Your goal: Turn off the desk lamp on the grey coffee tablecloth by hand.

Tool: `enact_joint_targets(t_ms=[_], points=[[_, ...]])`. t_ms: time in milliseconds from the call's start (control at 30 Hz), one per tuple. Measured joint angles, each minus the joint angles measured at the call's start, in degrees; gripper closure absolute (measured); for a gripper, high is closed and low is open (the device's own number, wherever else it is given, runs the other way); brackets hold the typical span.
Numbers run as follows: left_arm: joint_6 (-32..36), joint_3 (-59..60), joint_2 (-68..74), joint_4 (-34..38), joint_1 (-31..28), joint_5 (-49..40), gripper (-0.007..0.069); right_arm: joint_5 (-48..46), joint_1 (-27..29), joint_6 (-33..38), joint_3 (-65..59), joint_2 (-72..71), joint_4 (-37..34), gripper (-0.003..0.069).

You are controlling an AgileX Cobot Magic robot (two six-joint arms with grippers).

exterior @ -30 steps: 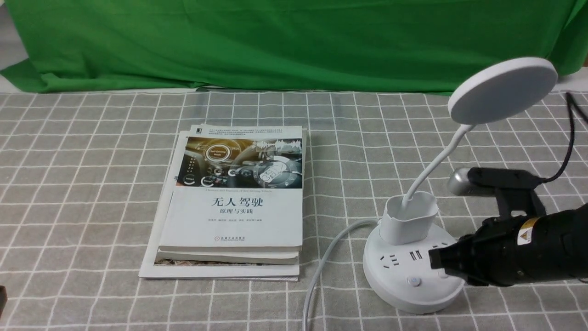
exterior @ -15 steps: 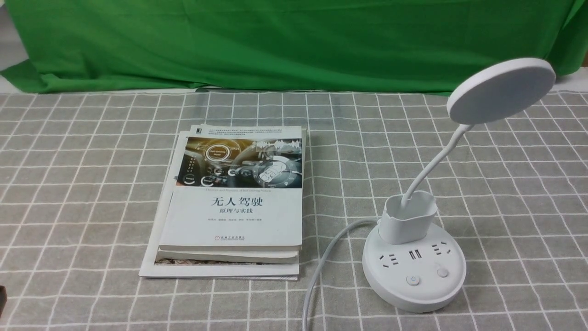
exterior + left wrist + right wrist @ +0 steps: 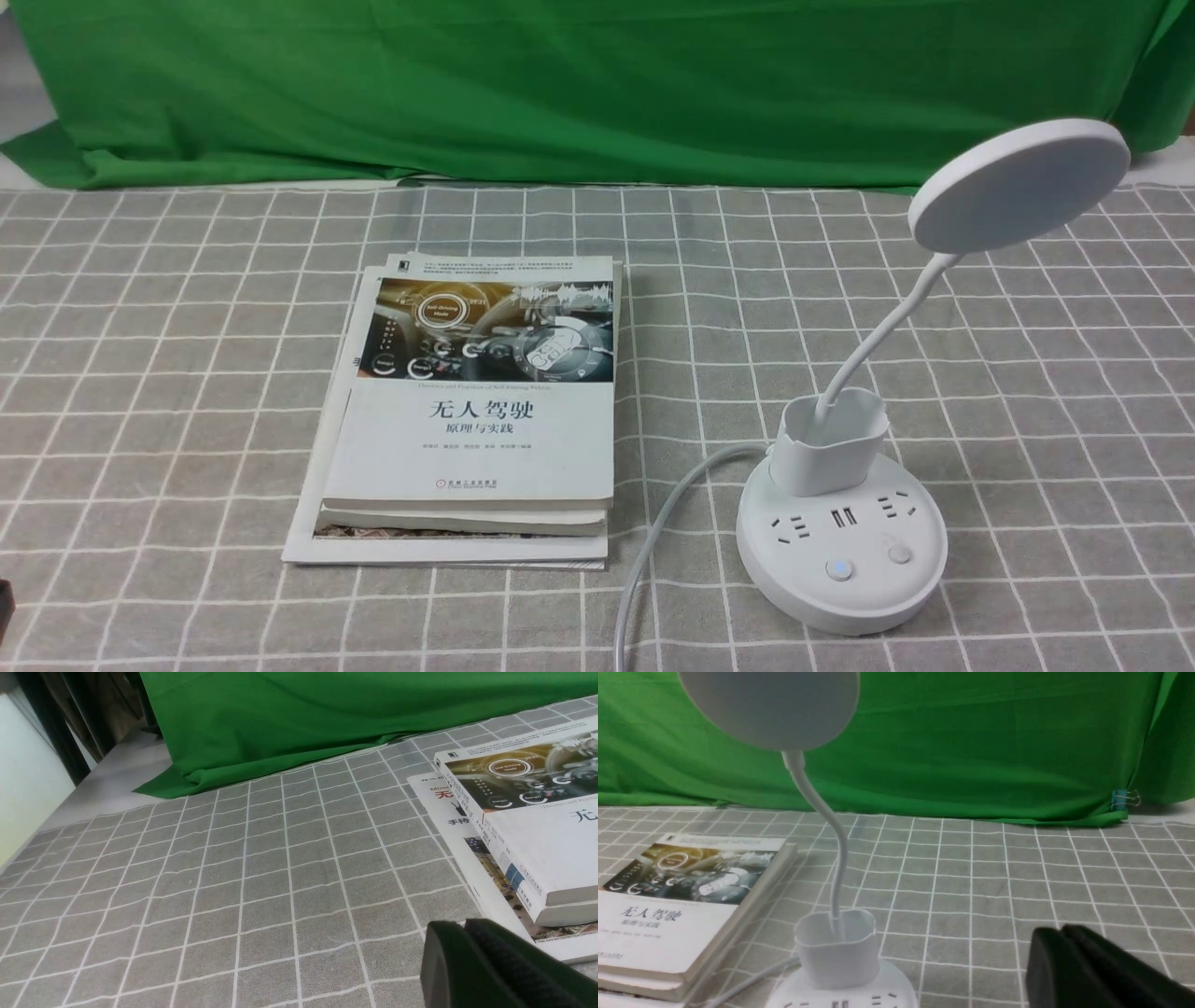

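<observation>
Front view: the lamp (image 3: 840, 551) stands upright on the grey cloth (image 3: 233, 373), its disc head tilted. Left of the lamp lies a stack of books (image 3: 476, 401); behind the lamp hangs a green cloth (image 3: 597, 93). Wrist views: the left gripper (image 3: 462, 926) and right gripper (image 3: 1059, 933) are each closed, fingertips together, grasping nothing. The right gripper is apart from the lamp.

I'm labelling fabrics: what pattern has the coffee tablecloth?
A thin white grid on grey, clearest in the front view.
</observation>
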State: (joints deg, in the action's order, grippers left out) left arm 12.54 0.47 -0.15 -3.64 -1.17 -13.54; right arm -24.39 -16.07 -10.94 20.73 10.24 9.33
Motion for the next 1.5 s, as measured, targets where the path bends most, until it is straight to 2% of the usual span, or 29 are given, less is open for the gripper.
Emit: enact_joint_targets(t_ms=[333,467,667,900,1367,1500], points=[[0.0,0.0,0.0,0.0,0.0,0.0,0.0604,3.99,0.68,-0.12,-5.11,-3.73,0.31,0.0611],[0.0,0.0,0.0,0.0,0.0,-0.06,0.0604,5.79,3.41,-0.12,-11.95,-9.61,0.42,0.0611],[0.0,0.0,0.05,0.0,0.0,-0.23,0.0604,6.73,7.66,-0.38,-20.84,-10.12,0.42,0.0608],[0.01,0.0,0.05,0.0,0.0,-0.19,0.0604,15.05,7.97,-1.39,-21.24,-10.12,0.37,0.0608],[0.01,0.0,0.1,0.0,0.0,-0.19,0.0604,15.23,7.97,-1.46,-21.24,-10.17,0.19,0.0605],[0.01,0.0,0.1,0.0,0.0,-0.19,0.0604,11.15,7.97,-2.43,-21.24,-10.17,-0.24,0.0601]])
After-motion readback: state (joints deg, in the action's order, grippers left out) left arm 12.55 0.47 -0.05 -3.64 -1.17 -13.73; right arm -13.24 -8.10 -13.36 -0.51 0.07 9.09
